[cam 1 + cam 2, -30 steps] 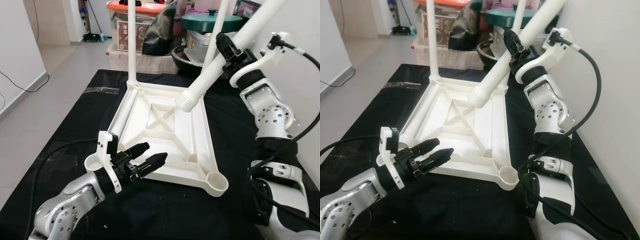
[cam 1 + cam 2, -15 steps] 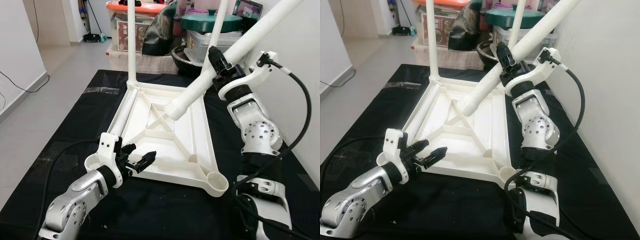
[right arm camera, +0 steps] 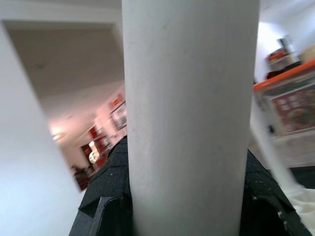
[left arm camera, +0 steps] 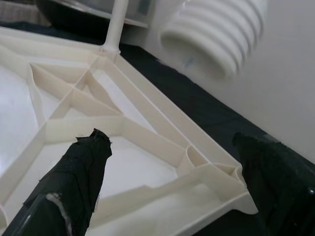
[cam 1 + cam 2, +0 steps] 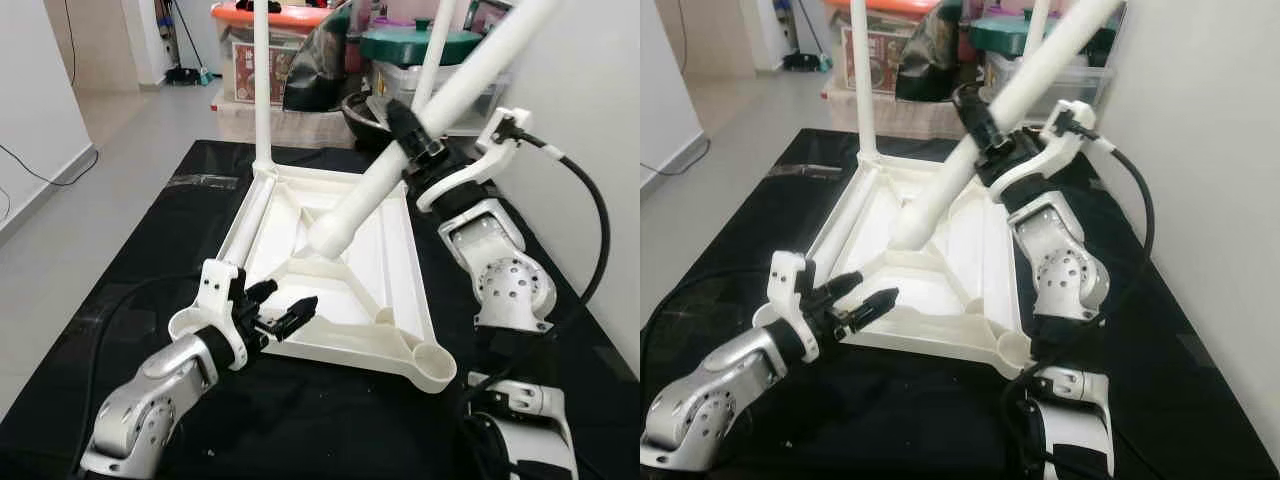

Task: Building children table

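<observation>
A white plastic tabletop (image 5: 335,290) lies upside down on the black cloth, its ribbed underside up. Two white legs (image 5: 262,80) stand screwed into its far corners. My right gripper (image 5: 408,140) is shut on a third white leg (image 5: 440,100), held slanting above the tabletop with its threaded end (image 5: 330,232) pointing down at the middle. My left gripper (image 5: 282,310) is open at the tabletop's near left corner, beside an empty socket (image 5: 190,325); its black fingers (image 4: 78,177) hover over the rim. Another empty socket (image 5: 433,363) sits at the near right corner.
The black cloth (image 5: 150,240) covers the work surface. Behind it stand storage bins with an orange lid (image 5: 290,20) and a green lid (image 5: 420,45), and a black bag (image 5: 320,60). A white wall (image 5: 580,150) runs close on the right; open floor (image 5: 120,140) lies to the left.
My right arm has swung the leg leftward and nearer, so its threaded end now hangs over the tabletop's middle. My left gripper has stayed open at the near left corner.
</observation>
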Controlling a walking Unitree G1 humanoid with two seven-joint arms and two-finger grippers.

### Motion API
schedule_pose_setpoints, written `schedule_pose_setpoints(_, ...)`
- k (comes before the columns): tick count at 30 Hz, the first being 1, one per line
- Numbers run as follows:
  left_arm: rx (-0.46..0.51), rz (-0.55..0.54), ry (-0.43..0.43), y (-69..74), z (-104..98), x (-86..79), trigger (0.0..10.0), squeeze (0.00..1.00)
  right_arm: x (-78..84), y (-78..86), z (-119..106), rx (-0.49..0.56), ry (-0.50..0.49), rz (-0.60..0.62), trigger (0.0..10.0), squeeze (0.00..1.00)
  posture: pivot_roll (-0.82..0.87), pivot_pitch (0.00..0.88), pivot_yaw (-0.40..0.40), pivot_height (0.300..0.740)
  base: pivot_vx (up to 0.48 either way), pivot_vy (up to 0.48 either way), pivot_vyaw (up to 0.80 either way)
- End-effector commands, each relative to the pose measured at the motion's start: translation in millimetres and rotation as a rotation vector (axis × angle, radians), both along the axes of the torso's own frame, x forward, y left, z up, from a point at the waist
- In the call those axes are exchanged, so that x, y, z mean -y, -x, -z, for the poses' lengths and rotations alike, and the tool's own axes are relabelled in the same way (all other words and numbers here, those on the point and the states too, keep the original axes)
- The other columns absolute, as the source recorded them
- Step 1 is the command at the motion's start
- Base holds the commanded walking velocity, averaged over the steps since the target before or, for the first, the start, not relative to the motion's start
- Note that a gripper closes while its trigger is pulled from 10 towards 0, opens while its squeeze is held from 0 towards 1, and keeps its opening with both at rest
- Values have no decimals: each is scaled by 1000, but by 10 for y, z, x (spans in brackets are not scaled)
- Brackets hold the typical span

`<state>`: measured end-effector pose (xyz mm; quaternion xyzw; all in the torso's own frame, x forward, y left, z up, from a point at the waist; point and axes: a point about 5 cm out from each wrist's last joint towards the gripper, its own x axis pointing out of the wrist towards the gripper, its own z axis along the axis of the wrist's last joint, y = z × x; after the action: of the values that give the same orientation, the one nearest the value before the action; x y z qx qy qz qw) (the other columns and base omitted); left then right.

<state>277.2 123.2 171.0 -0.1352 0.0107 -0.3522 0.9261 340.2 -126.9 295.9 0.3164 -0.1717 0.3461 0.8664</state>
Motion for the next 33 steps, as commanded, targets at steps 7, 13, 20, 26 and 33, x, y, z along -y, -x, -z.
schedule_pose_setpoints(7, 19, 15, -17, -108, -31, -70, 10000, 0, -296, 259, 8, 103, 117, -248, 0, 0, 49, 0, -84, 740, 0, 0, 0)
schedule_pose_setpoints(13, 14, 85, 13, -106, -61, -27, 10000, 0, -423, 413, 77, 124, 140, -429, 0, 0, 43, 0, -76, 740, 0, 0, 0)
schedule_pose_setpoints(20, 23, 274, 73, 26, -165, 89, 10000, 0, -561, 429, 163, 122, 166, -497, 0, 0, 57, 0, -84, 740, 0, 0, 0)
schedule_pose_setpoints(26, -11, 449, 1, 253, -51, 114, 10000, 0, -519, 409, -1, 152, 47, -573, 0, 0, 63, 0, -80, 740, 0, 0, 0)
schedule_pose_setpoints(33, -33, 454, 18, 312, -33, 49, 10000, 0, -408, 518, -205, 211, -143, -707, 0, 0, 70, 0, -81, 740, 0, 0, 0)
